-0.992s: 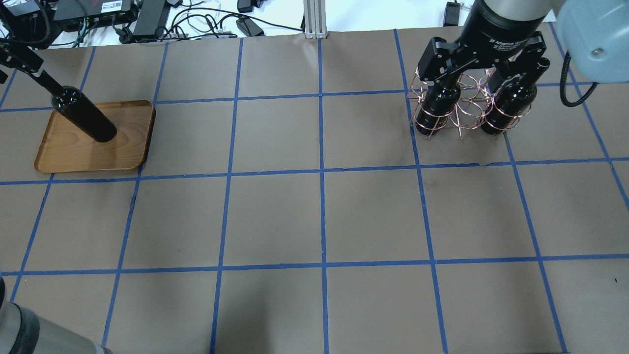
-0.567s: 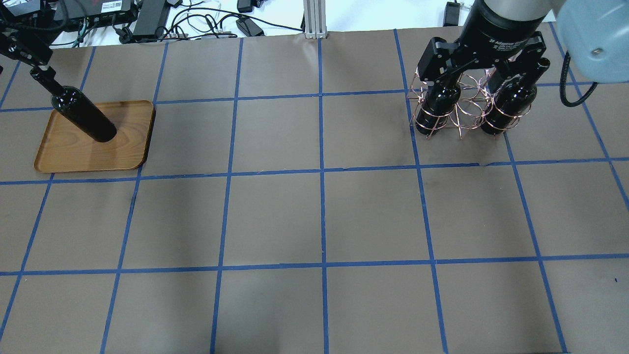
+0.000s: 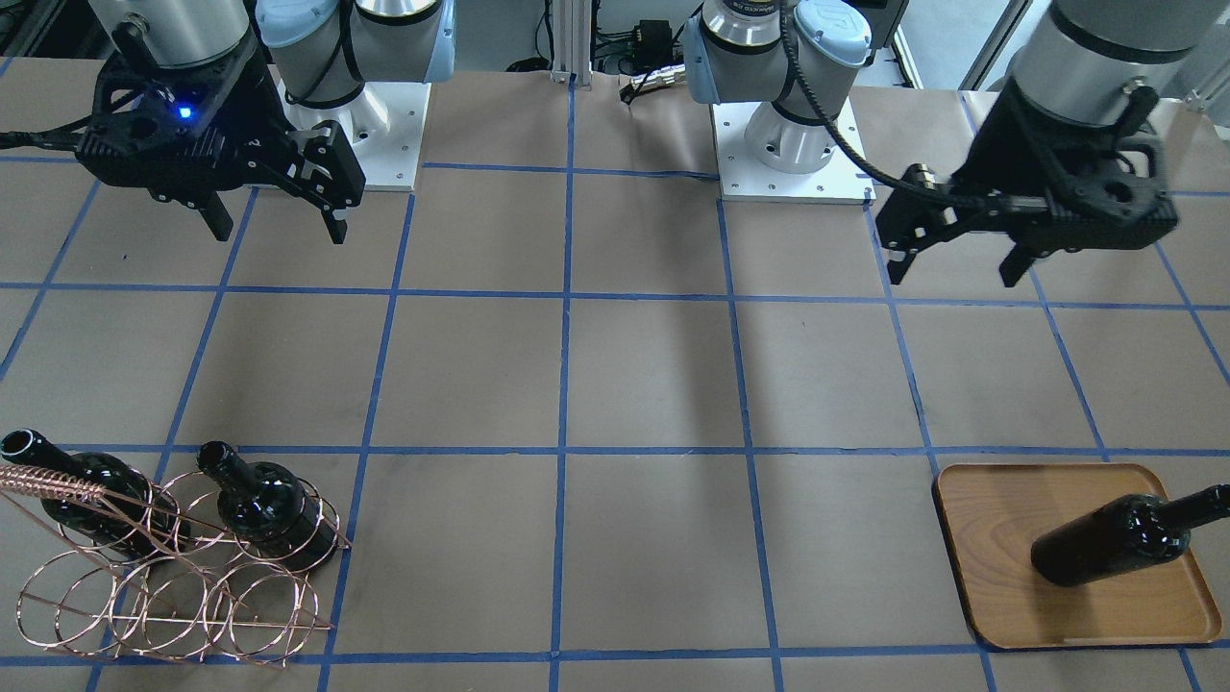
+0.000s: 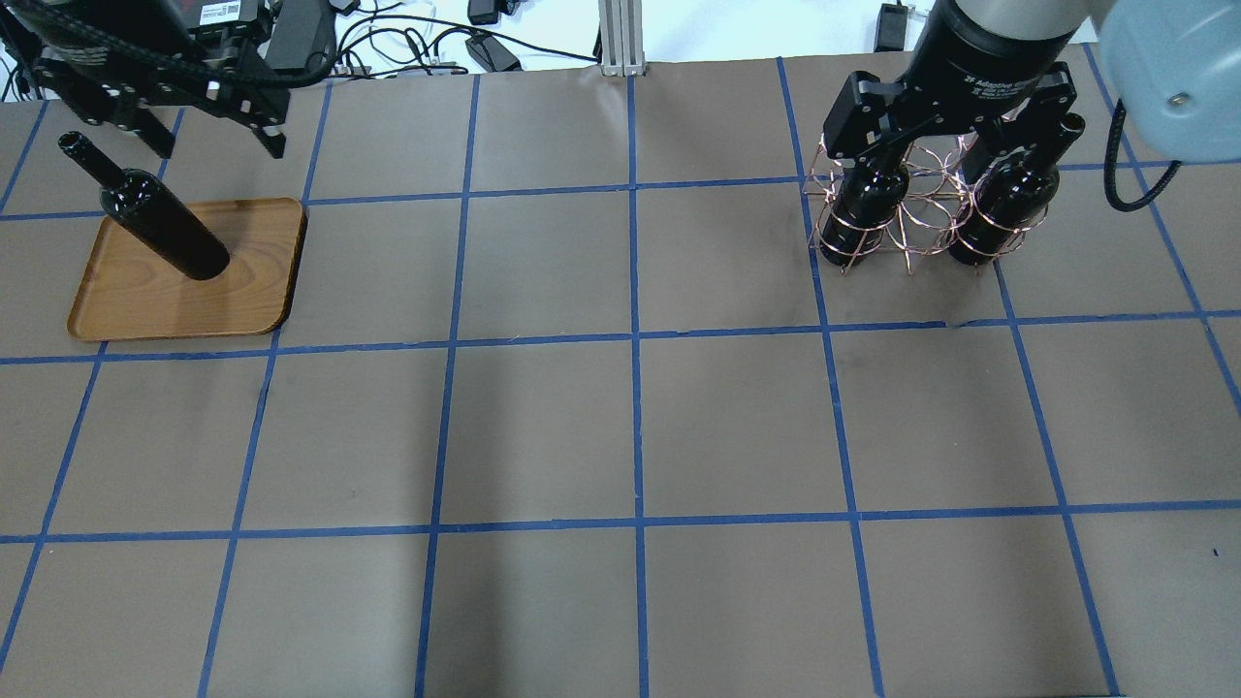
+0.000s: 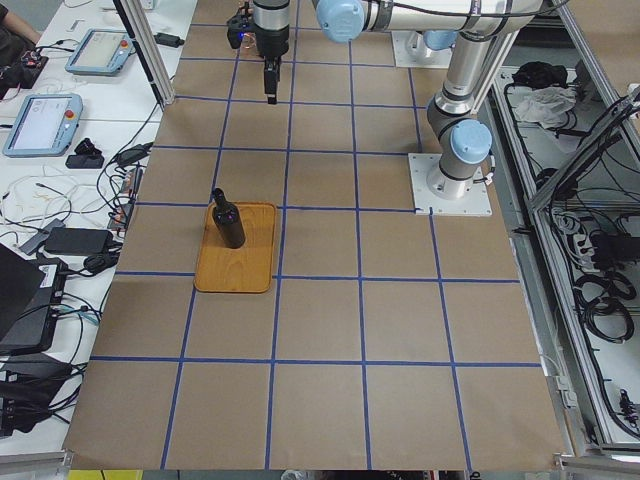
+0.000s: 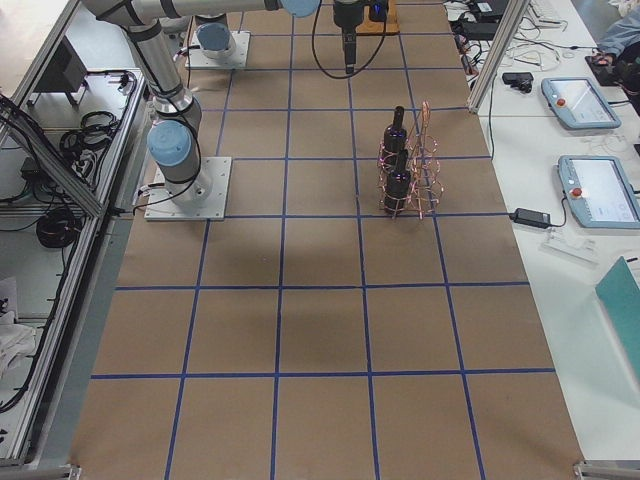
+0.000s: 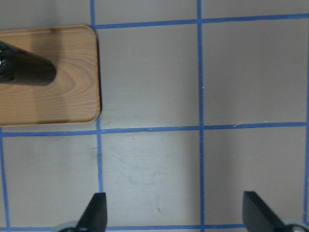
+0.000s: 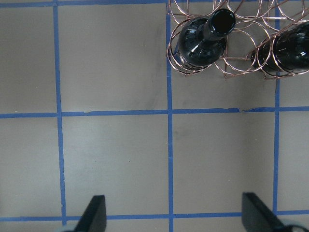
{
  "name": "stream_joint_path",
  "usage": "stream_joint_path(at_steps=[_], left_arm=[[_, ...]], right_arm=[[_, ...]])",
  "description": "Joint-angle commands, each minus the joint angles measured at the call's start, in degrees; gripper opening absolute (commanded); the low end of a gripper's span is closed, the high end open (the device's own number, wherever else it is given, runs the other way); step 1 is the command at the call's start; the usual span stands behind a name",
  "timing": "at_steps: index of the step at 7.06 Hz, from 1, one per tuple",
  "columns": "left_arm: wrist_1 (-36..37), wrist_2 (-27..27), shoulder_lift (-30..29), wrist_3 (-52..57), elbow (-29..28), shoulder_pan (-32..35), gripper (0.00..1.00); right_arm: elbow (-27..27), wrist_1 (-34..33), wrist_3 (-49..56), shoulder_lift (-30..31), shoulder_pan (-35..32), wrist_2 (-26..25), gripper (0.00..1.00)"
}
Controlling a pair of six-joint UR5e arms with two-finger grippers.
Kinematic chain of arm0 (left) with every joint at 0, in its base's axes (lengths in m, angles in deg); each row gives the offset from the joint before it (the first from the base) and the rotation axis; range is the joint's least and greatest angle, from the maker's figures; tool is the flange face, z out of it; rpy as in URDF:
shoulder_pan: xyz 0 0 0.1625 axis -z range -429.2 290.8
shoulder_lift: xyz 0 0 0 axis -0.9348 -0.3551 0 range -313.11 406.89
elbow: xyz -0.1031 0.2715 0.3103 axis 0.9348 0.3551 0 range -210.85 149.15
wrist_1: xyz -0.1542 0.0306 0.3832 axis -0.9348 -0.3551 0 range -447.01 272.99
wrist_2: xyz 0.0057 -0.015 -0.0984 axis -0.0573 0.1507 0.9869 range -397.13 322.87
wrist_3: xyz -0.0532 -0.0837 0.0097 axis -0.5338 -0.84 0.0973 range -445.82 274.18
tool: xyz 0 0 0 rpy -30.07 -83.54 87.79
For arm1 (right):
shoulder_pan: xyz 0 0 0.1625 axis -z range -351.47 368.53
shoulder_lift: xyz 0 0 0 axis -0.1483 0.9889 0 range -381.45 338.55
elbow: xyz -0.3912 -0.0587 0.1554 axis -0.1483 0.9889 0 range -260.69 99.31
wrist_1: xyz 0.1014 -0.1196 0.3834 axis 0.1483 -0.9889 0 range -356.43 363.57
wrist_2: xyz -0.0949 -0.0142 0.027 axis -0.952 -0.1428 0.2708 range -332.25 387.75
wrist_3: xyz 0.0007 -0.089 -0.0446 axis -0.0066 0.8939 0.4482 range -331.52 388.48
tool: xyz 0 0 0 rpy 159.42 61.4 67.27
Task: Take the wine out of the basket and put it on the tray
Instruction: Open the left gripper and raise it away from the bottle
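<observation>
Paper gridded with blue tape lies under the tray, cables beyond.

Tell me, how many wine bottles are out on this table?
3. One bottle stands on the tray. A second bottle and a third bottle stand side by side in the basket. None appears hidden.

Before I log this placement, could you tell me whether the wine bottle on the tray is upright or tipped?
Upright. The wine stands on its base on the tray, mouth up; the open left gripper is apart.
</observation>
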Motion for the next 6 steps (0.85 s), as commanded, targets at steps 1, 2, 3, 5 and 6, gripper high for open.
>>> stream_joint_path(at_steps=[1,2,3,5,6], left_arm=[[0.1,4.4,0.5,-3.5,0.9,3.9,1.0],[0.1,4.8,0.7,-3.5,1.1,3.8,1.0],[0.0,4.4,1.0,-3.5,1.1,3.7,1.0],[-0.2,3.7,1.3,-3.3,1.1,3.2,1.0],[-0.1,3.6,1.3,-3.0,1.2,3.0,1.0]], right_arm=[[0.0,0.0,-0.1,0.0,0.0,-0.1,1.0],[0.0,0.0,-0.1,0.0,0.0,-0.1,1.0],[0.0,0.0,-0.1,0.0,0.0,-0.1,1.0],[0.0,0.0,-0.1,0.0,0.0,-0.1,1.0],[0.0,0.0,-0.1,0.0,0.0,-0.1,1.0]])
